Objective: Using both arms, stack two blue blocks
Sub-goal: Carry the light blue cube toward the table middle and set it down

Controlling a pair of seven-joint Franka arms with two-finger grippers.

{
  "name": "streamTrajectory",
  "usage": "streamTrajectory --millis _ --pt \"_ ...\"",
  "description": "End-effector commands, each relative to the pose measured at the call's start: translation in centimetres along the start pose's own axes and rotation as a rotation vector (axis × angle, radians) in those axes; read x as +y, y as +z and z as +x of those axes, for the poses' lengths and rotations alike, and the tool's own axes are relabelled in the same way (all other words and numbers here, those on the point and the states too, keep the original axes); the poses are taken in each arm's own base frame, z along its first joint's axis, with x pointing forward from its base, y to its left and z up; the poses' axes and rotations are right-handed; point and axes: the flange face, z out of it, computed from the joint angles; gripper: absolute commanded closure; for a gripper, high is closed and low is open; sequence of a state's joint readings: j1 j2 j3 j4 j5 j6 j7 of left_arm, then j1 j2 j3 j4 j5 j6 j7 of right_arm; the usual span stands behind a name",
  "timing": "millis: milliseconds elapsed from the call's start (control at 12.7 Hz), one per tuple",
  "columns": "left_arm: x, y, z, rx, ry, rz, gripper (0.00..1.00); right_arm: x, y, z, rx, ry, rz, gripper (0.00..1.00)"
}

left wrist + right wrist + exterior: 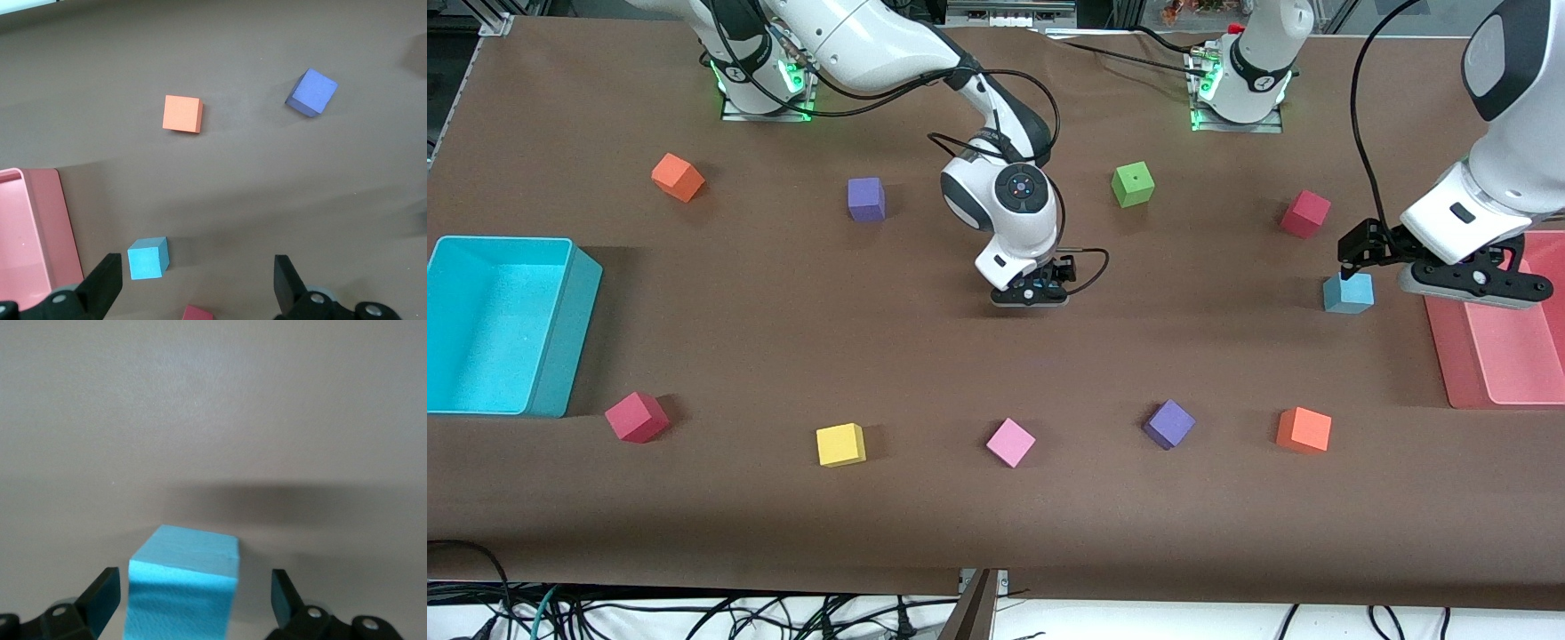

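Right gripper (1032,293): we find it low over the middle of the table, pointing straight down. In the right wrist view its fingers (100,600) stand wide apart with a gap on each side of the blue block between them, so we judge it grips nothing.
First blue block (183,587): it sits between those spread fingers, and the front view hides it under the right gripper. We cannot tell for sure whether it rests on the table, but the spread fingers suggest it has been set there as the base of the stack.
Its heading: a cube has no long axis. We see its faces turned slightly off square to the fingers.
Second blue block (1348,292): it rests on the table toward the left arm's end, just beside the pink tray (1449,364) and nearer to the front camera than the red block (1305,213).
Its heading: again no long axis. In the left wrist view it sits roughly square to the tray's edge.
Left gripper (1423,265): it hangs high over the second blue block and the tray's edge, fingers (103,283) spread wide and empty. We read this as a line-up for a pick, though the cube sits close to one finger, not centred.
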State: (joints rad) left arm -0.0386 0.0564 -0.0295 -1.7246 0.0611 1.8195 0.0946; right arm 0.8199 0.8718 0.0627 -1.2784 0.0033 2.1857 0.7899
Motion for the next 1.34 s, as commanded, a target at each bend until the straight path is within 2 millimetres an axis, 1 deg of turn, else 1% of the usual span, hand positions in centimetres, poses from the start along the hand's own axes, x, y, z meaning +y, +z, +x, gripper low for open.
streamTrajectory --millis 0,79,315,472,551,629,708,787,865,944,1101,1180,1258 --pt "-0.3 -0.6 -0.1 -0.006 -0.015 0.010 0.00 3.5 -5.9 3.4 -0.028 -0.196 -0.013 0.00" --pt "-0.4 -0.6 -0.5 -0.033 -0.019 0.008 0.00 5.1 -8.0 4.6 -0.023 -0.272 -0.003 0.00" --pt "-0.5 0.0 -0.4 -0.051 -0.015 0.009 0.00 10.7 -10.5 8.3 -0.033 -0.506 0.002 0.00" --pt "-0.6 1.9 -0.3 -0.098 -0.011 0.003 0.00 15.8 -11.0 10.6 -0.048 -0.671 0.049 0.00" --pt "-1.2 2.9 -0.5 -0.133 -0.022 -0.005 0.00 18.4 -11.1 11.9 -0.051 -0.767 0.096 0.00" --pt "-3.3 4.2 -0.7 -0.153 -0.059 -0.017 0.00 20.5 -10.9 12.5 -0.055 -0.825 0.153 0.00" --pt "-4.2 5.3 -0.5 -0.164 -0.065 -0.045 0.00 20.9 -10.5 12.6 -0.055 -0.860 0.210 0.00" --pt "-4.7 6.5 -0.9 -0.173 -0.024 -0.055 0.00 22.2 -10.1 13.2 -0.040 -0.886 0.254 0.00" --pt "-6.4 7.9 -1.8 -0.172 0.020 -0.064 0.00 22.7 -9.5 13.5 -0.027 -0.946 0.290 0.00" --pt "-8.1 9.3 -2.9 -0.155 0.040 -0.070 0.00 23.4 -8.3 13.7 -0.021 -0.985 0.341 0.00" --pt "-10.0 11.4 -4.9 -0.119 0.028 -0.063 0.00 24.3 -4.8 12.9 0.044 -1.001 0.421 0.00" --pt "-10.7 12.9 -5.9 -0.114 0.016 -0.063 0.00 24.7 -2.8 12.3 0.099 -1.007 0.453 0.00" --pt "-11.8 14.4 -7.5 -0.101 0.016 -0.061 0.00 25.1 -1.3 11.8 0.161 -1.000 0.502 0.00"
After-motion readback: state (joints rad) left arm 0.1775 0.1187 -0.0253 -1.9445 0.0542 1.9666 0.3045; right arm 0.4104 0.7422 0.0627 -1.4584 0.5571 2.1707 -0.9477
